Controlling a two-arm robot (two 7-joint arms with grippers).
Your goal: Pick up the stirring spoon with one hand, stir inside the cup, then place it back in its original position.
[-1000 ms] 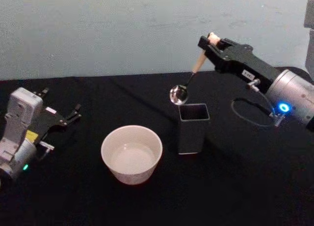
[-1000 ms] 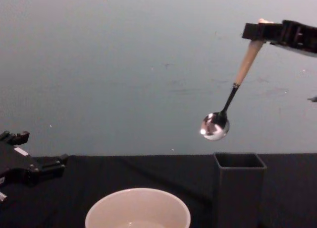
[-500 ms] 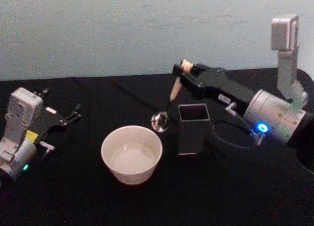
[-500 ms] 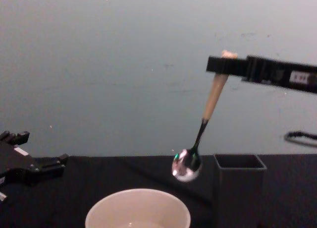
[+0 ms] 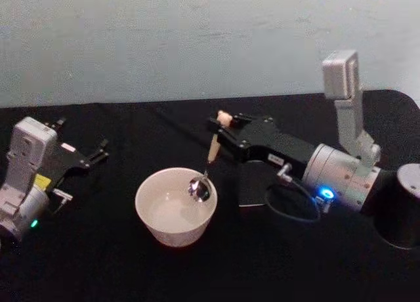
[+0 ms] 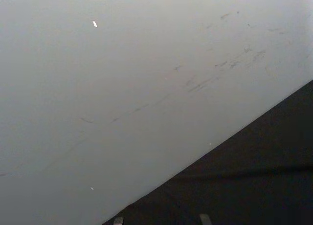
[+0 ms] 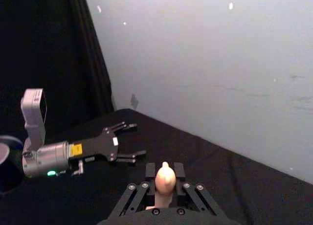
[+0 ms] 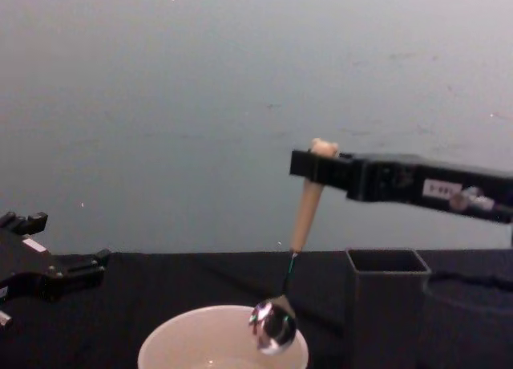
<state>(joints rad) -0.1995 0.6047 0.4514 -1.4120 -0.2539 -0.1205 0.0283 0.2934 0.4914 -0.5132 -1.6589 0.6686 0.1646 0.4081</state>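
A: Noting the cup [image 5: 176, 207] at lower centre of the head view. The stirring spoon [image 5: 213, 149] hangs tilted, its bowl at rim level over the cup's right side.
B: Grip?
A: The right gripper [image 5: 223, 125] pinches the handle top, by the bear head. The spoon looks light, stiff and slim, so it may pivot; mid-handle looks the steadier place to hold. The holder [image 8: 387, 301] stands right of the cup. The left gripper [image 5: 92, 154] is parked mid-left, fingers spread.

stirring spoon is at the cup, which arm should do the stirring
Right. The right gripper is shut on the stirring spoon, whose bowl hangs at the cup's mouth; the left gripper sits open, far off to the left.
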